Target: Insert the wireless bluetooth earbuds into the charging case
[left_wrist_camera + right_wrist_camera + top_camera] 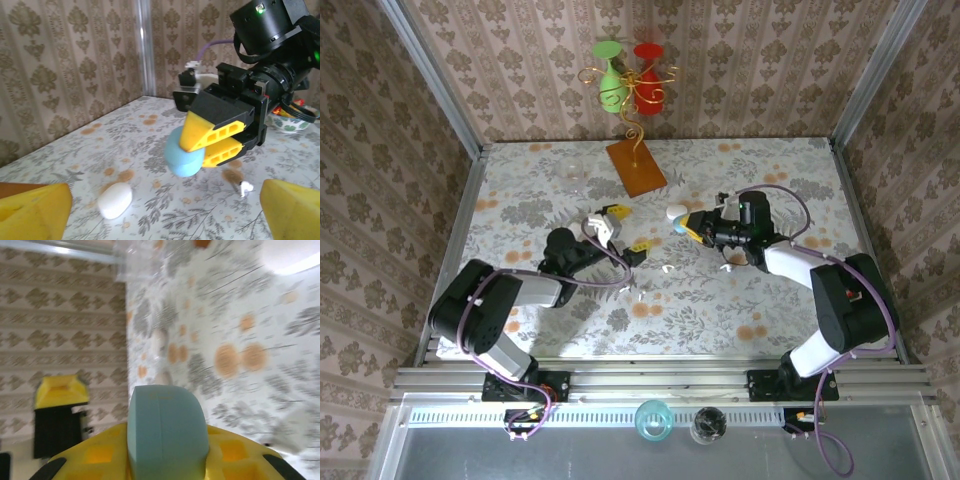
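Left wrist view: a tiny whitish glinting earbud (245, 187) lies on the floral-patterned table (150, 125), near the light-blue pebble-shaped charging case (181, 161). The right gripper (195, 150) pinches that case between yellow fingers. A white pebble-shaped case (115, 200) lies apart, and the left gripper (165, 202) is spread wide.

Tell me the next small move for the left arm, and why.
Probably draw the open left pincer back to the left, away from the right pincer. The right pincer is clamped on the light-blue case, so the case looks secured while the left holds nothing.
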You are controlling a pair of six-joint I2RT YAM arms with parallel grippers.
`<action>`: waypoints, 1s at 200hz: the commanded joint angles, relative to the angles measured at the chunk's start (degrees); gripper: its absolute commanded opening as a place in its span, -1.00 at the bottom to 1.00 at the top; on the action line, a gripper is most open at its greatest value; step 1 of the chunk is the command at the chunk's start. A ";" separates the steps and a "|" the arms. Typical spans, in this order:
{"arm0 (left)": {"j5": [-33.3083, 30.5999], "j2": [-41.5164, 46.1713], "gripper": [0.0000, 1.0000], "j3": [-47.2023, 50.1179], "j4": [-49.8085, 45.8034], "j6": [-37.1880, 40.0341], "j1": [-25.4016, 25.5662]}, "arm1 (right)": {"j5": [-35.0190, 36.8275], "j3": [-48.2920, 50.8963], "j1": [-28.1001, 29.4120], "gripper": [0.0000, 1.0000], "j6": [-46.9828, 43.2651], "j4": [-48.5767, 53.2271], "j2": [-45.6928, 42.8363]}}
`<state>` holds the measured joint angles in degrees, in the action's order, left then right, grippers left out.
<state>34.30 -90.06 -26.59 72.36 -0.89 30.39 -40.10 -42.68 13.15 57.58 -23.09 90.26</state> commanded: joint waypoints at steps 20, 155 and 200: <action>-2.13 4.38 1.00 1.54 -4.89 4.87 -1.12 | 5.81 -1.02 -2.65 -0.73 -4.94 5.25 6.14; -20.64 10.48 1.00 3.46 -12.76 5.15 -1.66 | 11.52 -1.99 -3.42 0.15 -11.45 14.98 6.87; -31.92 15.90 1.00 0.29 -30.58 3.57 -2.35 | 16.84 -3.29 -3.17 0.33 -18.06 23.92 -1.72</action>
<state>10.46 -77.60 -23.77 53.84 3.64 28.40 -27.90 -43.92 9.89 44.95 -6.07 93.62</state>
